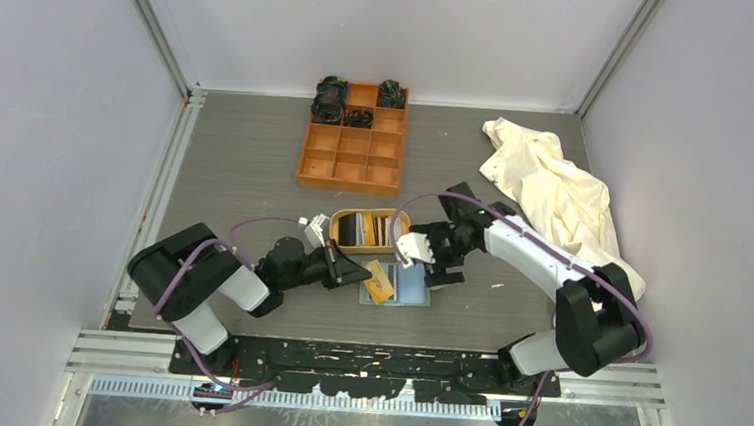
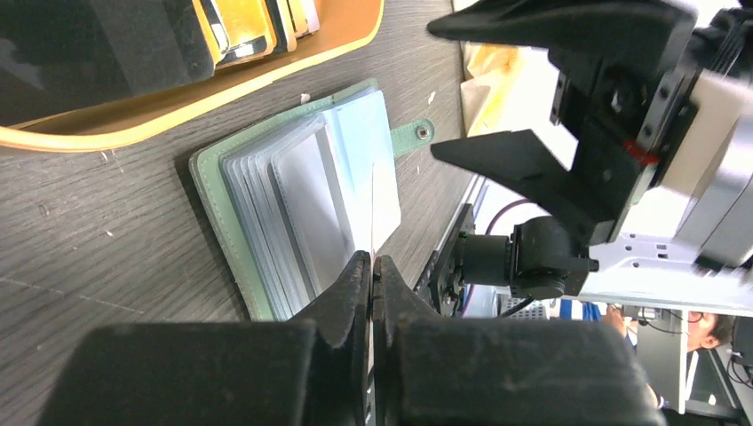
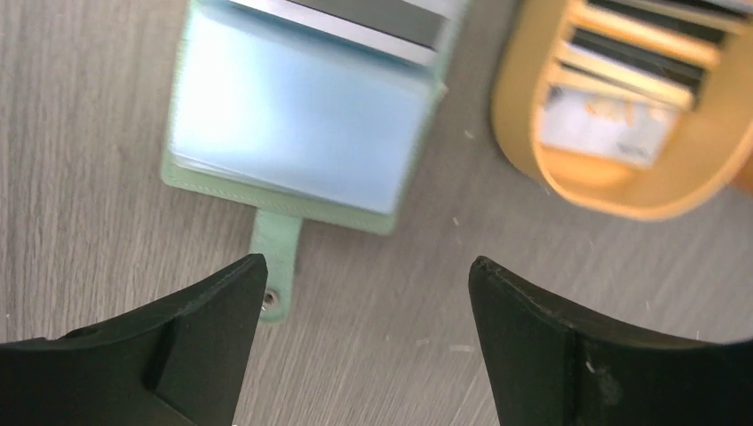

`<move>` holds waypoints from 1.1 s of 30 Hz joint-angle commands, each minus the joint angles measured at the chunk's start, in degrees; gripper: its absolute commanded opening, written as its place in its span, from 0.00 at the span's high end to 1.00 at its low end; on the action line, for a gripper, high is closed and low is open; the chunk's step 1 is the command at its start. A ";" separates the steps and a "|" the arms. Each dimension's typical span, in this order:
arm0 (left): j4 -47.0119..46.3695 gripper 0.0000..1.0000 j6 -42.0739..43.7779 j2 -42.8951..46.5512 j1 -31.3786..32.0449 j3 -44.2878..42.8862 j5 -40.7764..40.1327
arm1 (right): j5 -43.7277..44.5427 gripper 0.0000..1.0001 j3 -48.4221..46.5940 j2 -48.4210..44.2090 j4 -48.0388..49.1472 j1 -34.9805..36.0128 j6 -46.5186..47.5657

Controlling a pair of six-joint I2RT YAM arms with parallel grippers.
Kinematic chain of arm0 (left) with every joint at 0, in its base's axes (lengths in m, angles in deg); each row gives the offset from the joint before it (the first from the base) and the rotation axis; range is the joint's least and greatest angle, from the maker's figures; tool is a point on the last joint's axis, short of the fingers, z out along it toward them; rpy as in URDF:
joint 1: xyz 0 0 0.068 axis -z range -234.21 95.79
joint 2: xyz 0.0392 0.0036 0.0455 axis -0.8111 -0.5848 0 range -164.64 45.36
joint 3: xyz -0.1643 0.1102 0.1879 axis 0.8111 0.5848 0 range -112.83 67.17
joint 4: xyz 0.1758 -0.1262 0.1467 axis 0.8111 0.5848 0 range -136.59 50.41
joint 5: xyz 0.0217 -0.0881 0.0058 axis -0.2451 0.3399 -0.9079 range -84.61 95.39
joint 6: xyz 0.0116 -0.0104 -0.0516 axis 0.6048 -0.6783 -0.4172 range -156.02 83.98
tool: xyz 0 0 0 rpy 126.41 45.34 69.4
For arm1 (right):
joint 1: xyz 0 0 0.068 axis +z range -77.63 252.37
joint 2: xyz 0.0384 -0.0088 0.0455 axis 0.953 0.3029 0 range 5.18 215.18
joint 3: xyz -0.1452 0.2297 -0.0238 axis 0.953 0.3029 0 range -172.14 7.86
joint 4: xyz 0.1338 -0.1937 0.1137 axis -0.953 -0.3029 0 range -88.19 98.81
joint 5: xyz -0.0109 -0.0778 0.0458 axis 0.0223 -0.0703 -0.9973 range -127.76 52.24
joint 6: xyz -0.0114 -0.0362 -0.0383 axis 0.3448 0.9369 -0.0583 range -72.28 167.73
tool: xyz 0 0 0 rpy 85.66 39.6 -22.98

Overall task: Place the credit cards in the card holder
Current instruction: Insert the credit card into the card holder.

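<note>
Card holder (image 3: 293,124) is lying open on the table (image 3: 107,266), just beside the tray (image 3: 515,133) holding the other cards (image 3: 604,124). Your left gripper (image 2: 371,266) is pinching one card (image 2: 384,206) shut between its fingers, edge-on over the pale pockets (image 2: 302,195). Your right gripper (image 3: 366,266) is hanging wide and empty by the strap tab (image 3: 273,253). You should be lining the card's edge up with a pocket mouth and pinning the soft cover down with the right while sliding.
</note>
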 commanded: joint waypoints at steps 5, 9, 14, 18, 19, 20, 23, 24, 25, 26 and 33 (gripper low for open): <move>22.38 1.00 8.90 16.43 0.21 -2.07 -3.09 | -5.15 0.53 -7.66 3.18 6.41 -1.59 -26.09; 35.05 1.00 11.91 26.92 0.17 -1.99 -5.97 | 3.98 0.59 -10.44 8.93 13.40 -1.42 -35.32; 51.08 1.00 16.02 38.90 0.13 -3.35 -9.25 | 6.98 0.59 -11.95 13.80 12.87 -0.31 -34.44; 55.65 1.00 16.16 44.47 0.00 -3.04 -10.33 | 8.70 0.58 -13.21 15.81 15.41 2.96 -37.71; 56.03 1.00 15.95 45.12 -0.05 -2.98 -10.21 | 9.34 0.57 -14.22 16.48 15.96 3.74 -39.23; 56.23 1.00 15.69 45.50 -0.05 -2.75 -10.04 | 9.50 0.56 -15.43 17.29 16.25 4.36 -40.81; 56.27 1.00 15.05 46.12 -0.05 -2.50 -9.54 | 10.08 0.56 -19.80 20.84 17.86 6.18 -47.80; 56.27 1.00 14.88 46.15 -0.03 -2.46 -9.47 | 10.28 0.56 -21.68 22.28 18.24 6.84 -50.06; 56.27 1.00 14.70 46.28 -0.05 -2.33 -9.44 | 10.91 0.57 -23.70 23.89 18.76 7.66 -52.65; 56.15 1.00 14.41 46.32 -0.05 -2.25 -9.43 | 11.87 0.58 -25.86 25.46 19.02 8.52 -55.71; 48.16 1.00 9.63 45.14 -0.04 0.05 -9.33 | 6.43 0.56 -38.57 31.57 13.70 10.66 -66.41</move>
